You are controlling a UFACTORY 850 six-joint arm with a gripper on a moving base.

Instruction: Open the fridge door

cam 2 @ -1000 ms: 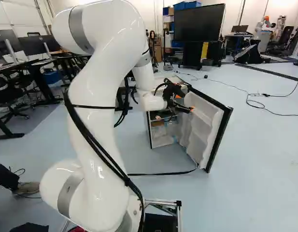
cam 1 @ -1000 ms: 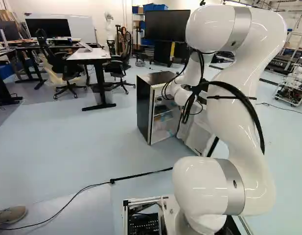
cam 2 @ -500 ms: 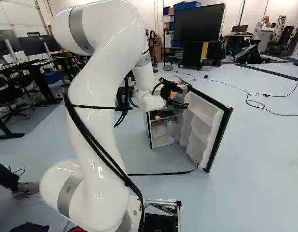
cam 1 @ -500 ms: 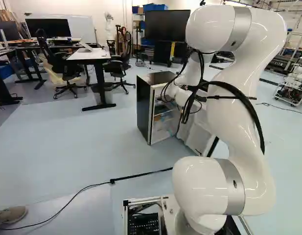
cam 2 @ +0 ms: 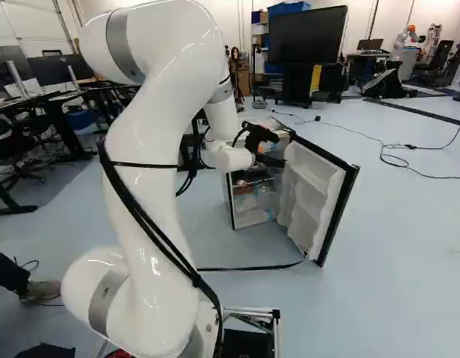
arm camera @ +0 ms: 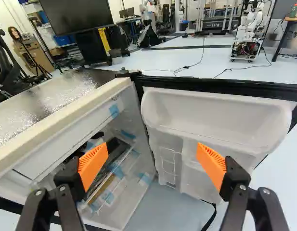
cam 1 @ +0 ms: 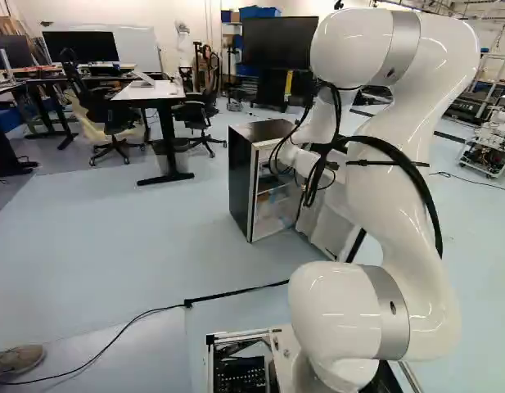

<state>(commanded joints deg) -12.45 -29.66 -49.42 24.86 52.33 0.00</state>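
The upright, black-edged, white-lined fridge door [cam 2: 313, 195] stands wide open from the fridge [cam 1: 241, 187]

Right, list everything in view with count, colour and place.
fridge: one, black and white, ahead
fridge door: one, black and white, swung open
tape strips: several, blue, inside fridge
screens: several, black, beyond fridge and on desks
desks: several, pale-topped, far back
chairs: several, black, by desks
boxes: several, blue, near screen
cables: several, black, on floor
another robot: at least one, white, far back
arm: one, white, foreground
gripper: one, black with orange pads, open before fridge
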